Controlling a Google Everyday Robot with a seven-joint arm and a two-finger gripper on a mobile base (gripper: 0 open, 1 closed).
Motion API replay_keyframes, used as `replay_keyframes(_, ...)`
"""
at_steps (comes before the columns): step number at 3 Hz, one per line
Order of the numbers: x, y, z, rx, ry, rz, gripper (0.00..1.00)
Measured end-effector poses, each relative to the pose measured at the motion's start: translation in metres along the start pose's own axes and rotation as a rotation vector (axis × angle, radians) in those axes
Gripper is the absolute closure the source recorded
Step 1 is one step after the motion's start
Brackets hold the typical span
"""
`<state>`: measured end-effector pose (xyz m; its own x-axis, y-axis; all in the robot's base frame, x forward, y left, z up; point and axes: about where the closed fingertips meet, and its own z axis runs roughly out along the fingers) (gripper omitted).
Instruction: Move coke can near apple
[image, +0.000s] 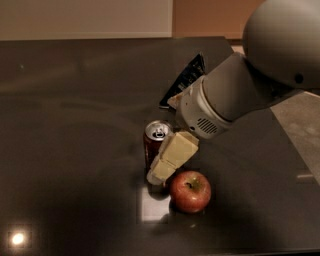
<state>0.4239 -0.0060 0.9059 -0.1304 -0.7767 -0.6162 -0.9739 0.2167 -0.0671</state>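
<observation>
The coke can (154, 141), red with a silver top, stands upright on the dark table (75, 125). The apple (190, 191), red with a yellowish patch at the stem, rests just to the front right of the can, a small gap away. My gripper (167, 160), cream coloured, reaches down from the upper right and sits against the can's right front side, just above and to the left of the apple. It hides part of the can's body.
A dark blue foil snack bag (186, 79) lies behind the can, partly hidden by my grey arm (235, 95). The table's right edge (292, 145) runs close to the arm, with lighter floor beyond it.
</observation>
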Motion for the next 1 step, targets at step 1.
replay_keyframes(1, 0.0001, -0.0001, 0.0002, 0.000, 0.000, -0.001, 0.00)
